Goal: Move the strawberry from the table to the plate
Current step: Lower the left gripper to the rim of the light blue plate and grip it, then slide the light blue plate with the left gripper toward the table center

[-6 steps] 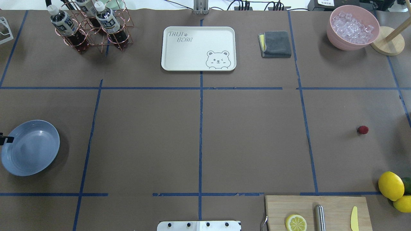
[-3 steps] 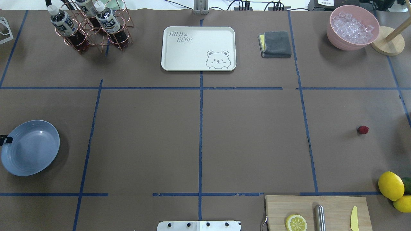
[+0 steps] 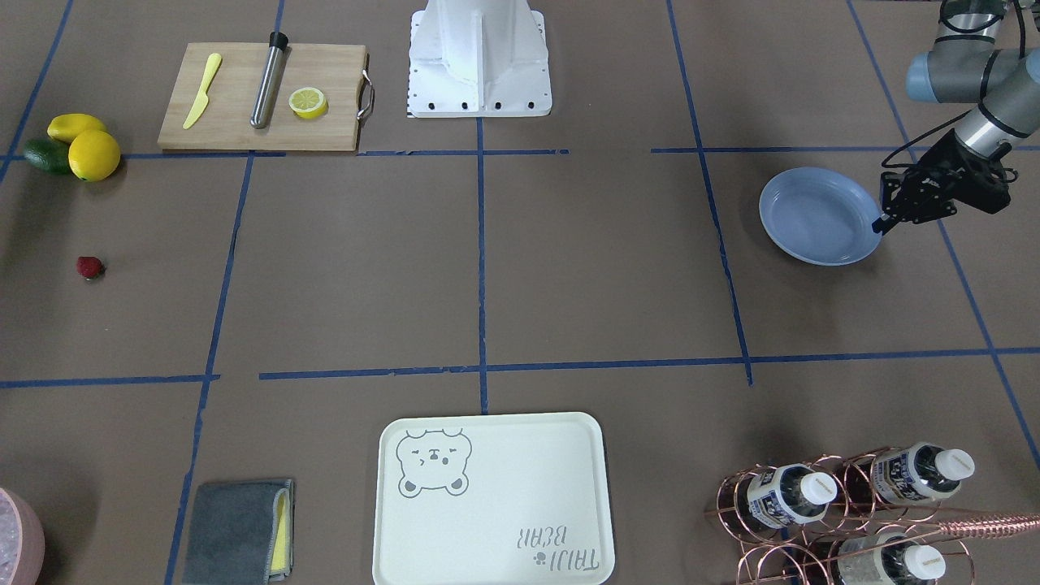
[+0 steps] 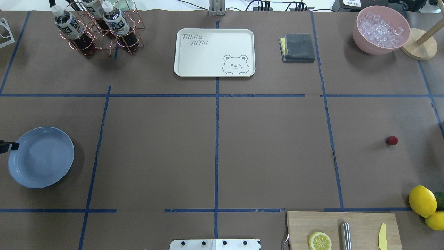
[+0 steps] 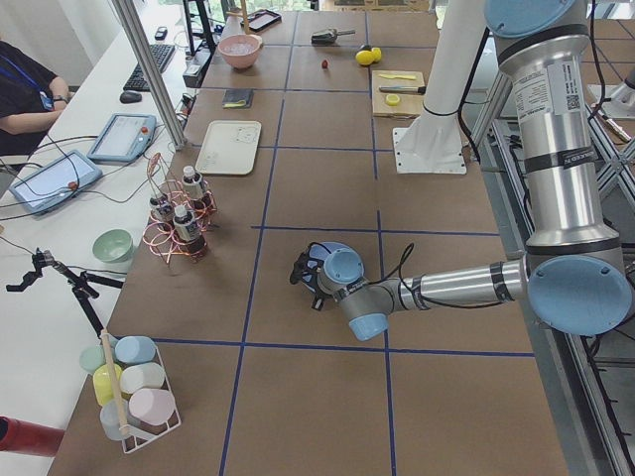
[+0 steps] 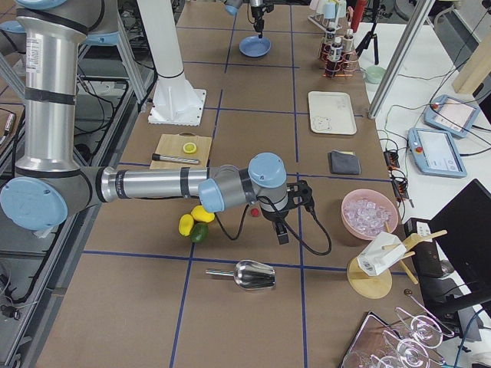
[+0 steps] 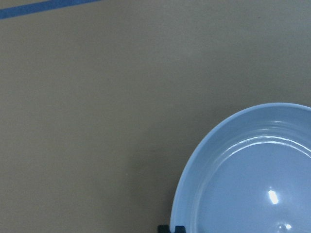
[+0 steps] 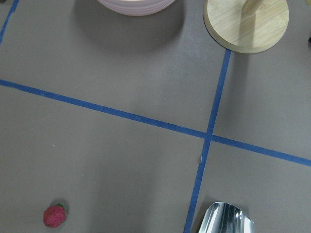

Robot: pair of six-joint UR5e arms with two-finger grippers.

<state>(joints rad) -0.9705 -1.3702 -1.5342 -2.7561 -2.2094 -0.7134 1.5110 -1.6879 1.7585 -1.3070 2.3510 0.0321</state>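
One strawberry [image 4: 392, 140], one plate [image 4: 41, 161] on the taped brown table [image 4: 270, 152]. The left pincer [image 3: 878, 226] clamps the rim; right pincer [image 6: 280, 232]: open, empty

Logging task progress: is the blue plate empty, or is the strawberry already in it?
Empty. The plate shows a bare inside; the strawberry lies on the table, far across from it.

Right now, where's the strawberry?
In the overhead view the strawberry lies alone on the table's far right side, up from the lemons. The plate is across the table at the left edge.
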